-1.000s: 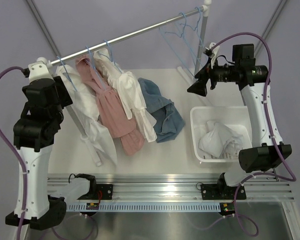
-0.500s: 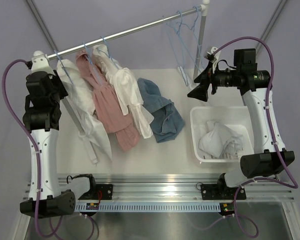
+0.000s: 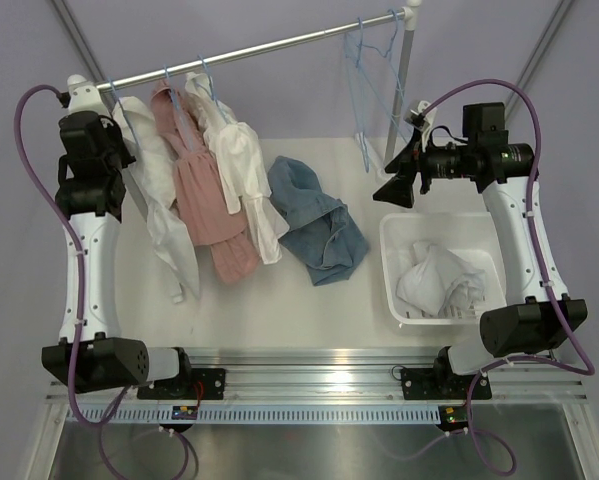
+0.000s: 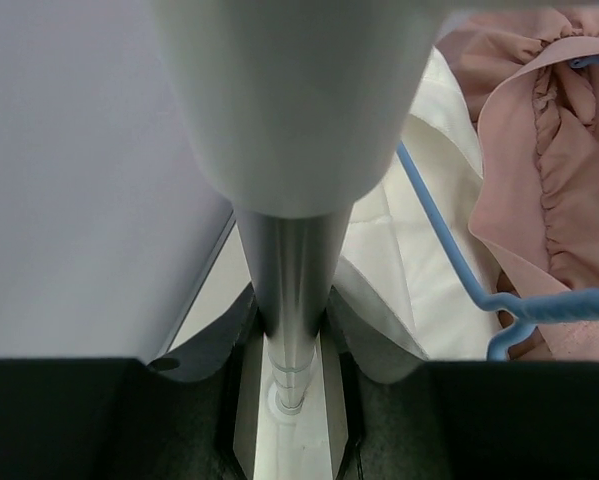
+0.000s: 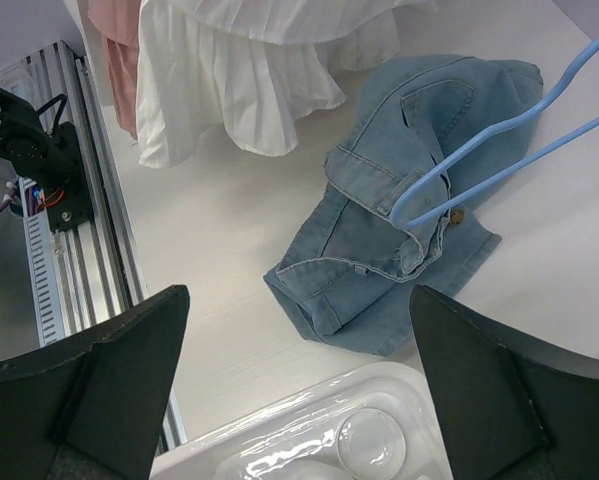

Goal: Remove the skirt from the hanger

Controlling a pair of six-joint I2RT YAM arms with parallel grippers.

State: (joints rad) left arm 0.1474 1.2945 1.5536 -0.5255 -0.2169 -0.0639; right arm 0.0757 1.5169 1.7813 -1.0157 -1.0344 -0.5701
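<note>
The denim skirt (image 3: 317, 222) lies crumpled on the table (image 3: 279, 300), off any hanger, just right of the white and pink garments (image 3: 204, 190) that hang from the rail (image 3: 279, 45). Empty blue hangers (image 3: 364, 70) hang at the rail's right end, and below them the right gripper (image 3: 394, 178) hovers with its jaws spread wide, between the skirt and the white basket (image 3: 389, 270). The left gripper (image 3: 117, 150) sits at the rail's left upright pole (image 4: 291, 290), which runs between its fingers, and they clamp it.
</note>
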